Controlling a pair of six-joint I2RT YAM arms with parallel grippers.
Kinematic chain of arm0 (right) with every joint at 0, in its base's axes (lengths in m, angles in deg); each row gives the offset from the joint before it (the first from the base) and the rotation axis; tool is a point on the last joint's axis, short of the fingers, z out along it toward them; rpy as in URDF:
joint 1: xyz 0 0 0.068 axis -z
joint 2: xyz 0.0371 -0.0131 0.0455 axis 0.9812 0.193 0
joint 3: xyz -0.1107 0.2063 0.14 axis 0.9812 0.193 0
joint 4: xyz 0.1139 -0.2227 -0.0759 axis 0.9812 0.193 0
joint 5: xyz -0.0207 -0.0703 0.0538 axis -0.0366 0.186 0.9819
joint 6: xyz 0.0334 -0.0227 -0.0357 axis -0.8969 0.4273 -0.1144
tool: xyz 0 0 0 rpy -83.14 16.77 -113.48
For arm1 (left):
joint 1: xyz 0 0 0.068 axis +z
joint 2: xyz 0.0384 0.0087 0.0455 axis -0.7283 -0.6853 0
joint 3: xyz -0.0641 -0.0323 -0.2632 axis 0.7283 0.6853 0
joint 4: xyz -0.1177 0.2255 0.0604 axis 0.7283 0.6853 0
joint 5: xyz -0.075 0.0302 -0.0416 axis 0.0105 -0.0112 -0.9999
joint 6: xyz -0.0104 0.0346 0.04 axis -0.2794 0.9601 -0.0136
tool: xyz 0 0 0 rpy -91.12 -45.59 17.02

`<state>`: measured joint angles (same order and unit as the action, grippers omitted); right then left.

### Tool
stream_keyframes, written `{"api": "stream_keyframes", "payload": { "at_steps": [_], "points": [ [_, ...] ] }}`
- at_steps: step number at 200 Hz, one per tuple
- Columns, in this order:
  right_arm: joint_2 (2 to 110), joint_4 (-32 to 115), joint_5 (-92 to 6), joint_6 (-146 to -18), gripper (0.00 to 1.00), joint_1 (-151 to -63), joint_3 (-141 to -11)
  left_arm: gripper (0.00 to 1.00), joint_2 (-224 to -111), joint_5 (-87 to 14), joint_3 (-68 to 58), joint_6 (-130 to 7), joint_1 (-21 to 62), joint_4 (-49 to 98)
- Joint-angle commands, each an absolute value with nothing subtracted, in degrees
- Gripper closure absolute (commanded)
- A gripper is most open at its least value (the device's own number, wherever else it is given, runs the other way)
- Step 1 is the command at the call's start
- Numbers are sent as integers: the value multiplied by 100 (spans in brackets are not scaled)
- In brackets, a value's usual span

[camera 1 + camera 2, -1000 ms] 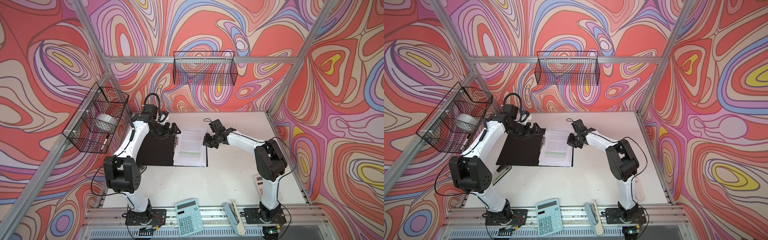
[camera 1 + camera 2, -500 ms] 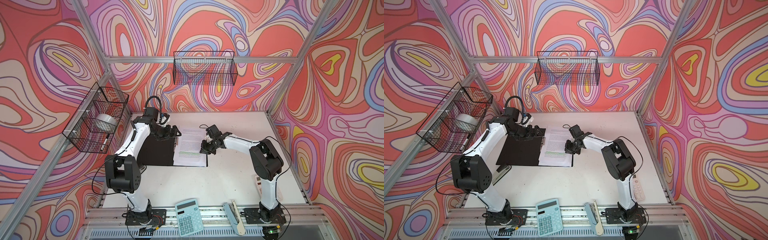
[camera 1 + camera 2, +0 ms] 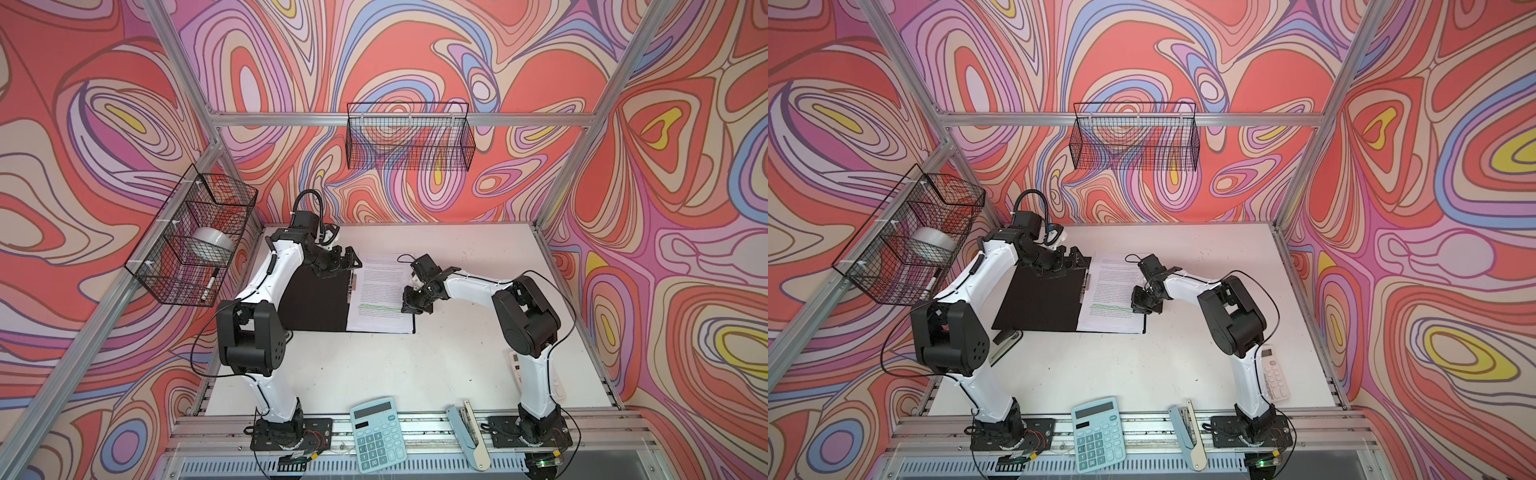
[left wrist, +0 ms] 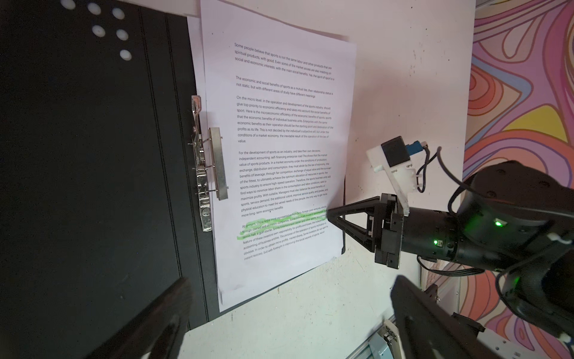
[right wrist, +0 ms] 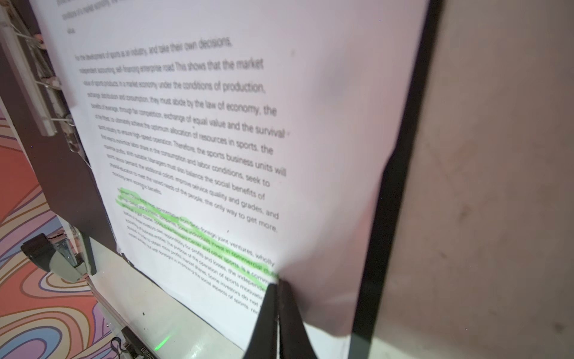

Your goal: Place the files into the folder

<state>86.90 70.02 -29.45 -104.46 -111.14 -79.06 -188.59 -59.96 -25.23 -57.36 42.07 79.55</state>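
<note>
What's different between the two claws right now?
The left claw is spread wide; the right claw is shut. The left claw hangs above the open folder; the right claw's tip touches the files by the green lines. Both are black.

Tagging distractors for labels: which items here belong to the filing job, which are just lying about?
Job: files, folder, right claw (shut, tip on files), left claw (open).
Lying about: blue calculator, stapler, white calculator, tape roll.

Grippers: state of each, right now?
Left gripper: open, holding nothing.
Right gripper: shut, tips on the files; whether a sheet is pinched cannot be told.
</note>
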Motion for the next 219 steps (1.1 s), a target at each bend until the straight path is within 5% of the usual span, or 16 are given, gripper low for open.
{"api": "stream_keyframes", "payload": {
  "at_steps": [1, 114, 219],
  "points": [
    [8914, 7169, -3049, -10300, 100, -11124, -7935, 0, -18980, -5981, -2755, -5843, 4191, 8112],
    [8453, 8007, -4067, -9757, 80, -11065, -9223, 0, -19222, -5294, -2966, -5979, 4191, 7859],
    [9282, 7332, -4037, -9683, 70, -9881, -10201, 0, -19941, -5020, -3135, -6282, 4191, 7588]
  ]
}}
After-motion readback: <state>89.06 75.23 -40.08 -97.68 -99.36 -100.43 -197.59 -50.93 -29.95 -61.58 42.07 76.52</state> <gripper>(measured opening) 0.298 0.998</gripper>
